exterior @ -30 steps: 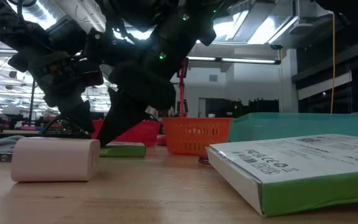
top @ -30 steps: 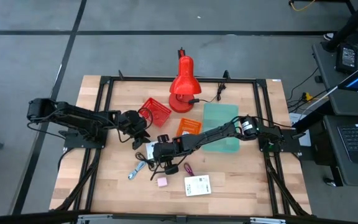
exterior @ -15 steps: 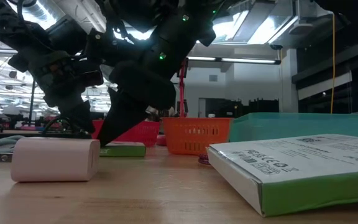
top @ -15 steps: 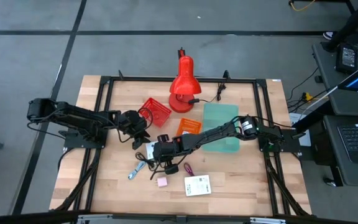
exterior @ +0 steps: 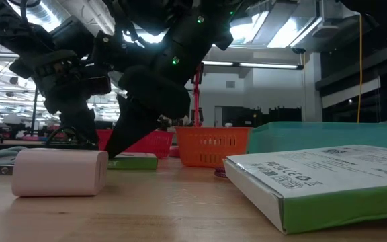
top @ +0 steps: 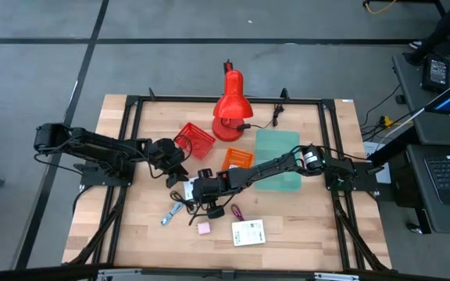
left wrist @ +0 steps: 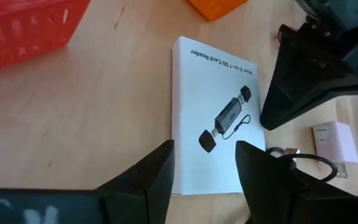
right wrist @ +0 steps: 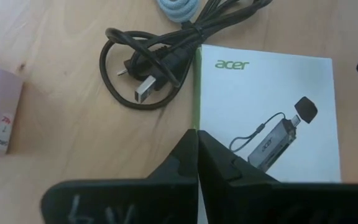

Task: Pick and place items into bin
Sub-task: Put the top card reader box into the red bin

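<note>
Left hand [left wrist: 201, 171] fingers apart, narrow gap, hovering over the white card-reader box [left wrist: 216, 115], which lies flat on the worktop [top: 287, 242] just beside the red basket [top: 197, 139]. Right hand [right wrist: 197, 155] fingers pressed together, holding nothing, over the same box's edge, beside the black cable [right wrist: 157, 62]. Pink cube [top: 204, 228] and second white box [top: 248, 232] lie below the box; maroon cord loop [top: 237, 211] sits between. Teal bin [top: 278, 158] lies right of the orange basket [top: 237, 158].

Two baskets: red [top: 196, 139], orange [top: 237, 160]. One teal bin [top: 278, 159]. Two white boxes [top: 248, 232] [left wrist: 213, 118]. One lamp [top: 230, 107].
</note>
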